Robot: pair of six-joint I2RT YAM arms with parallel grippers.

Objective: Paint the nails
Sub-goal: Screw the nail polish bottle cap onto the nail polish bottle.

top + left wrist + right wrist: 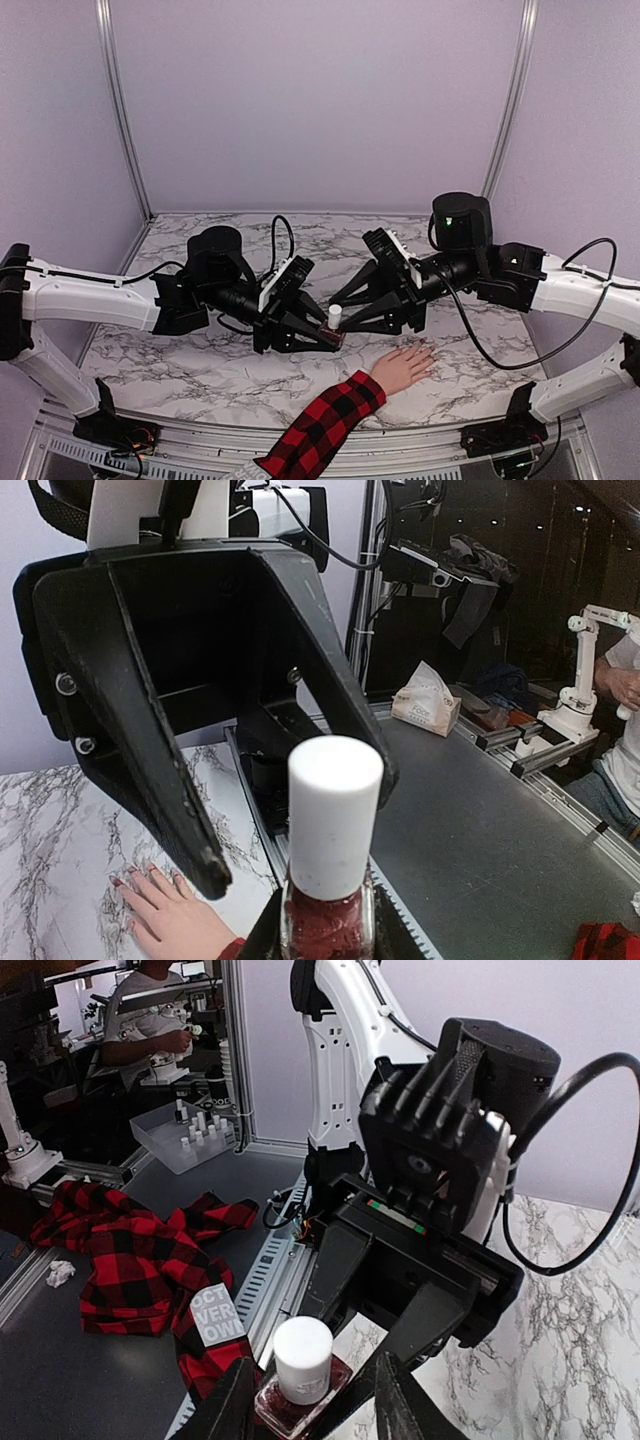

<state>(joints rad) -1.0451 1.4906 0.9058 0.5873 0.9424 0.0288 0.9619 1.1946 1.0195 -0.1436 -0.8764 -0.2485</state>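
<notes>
Top external: your left gripper (322, 338) clamped the bottle (335, 335); your right gripper (342, 312) stood open astride its cap (334, 316). Nails (428, 353) lay at four o'clock from the bottle. You'd have done best centring on the cap before pinching, twisting gently.

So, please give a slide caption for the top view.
Left gripper holds the polish bottle; right gripper straddles its white cap, near the plaid-sleeved hand.
</notes>
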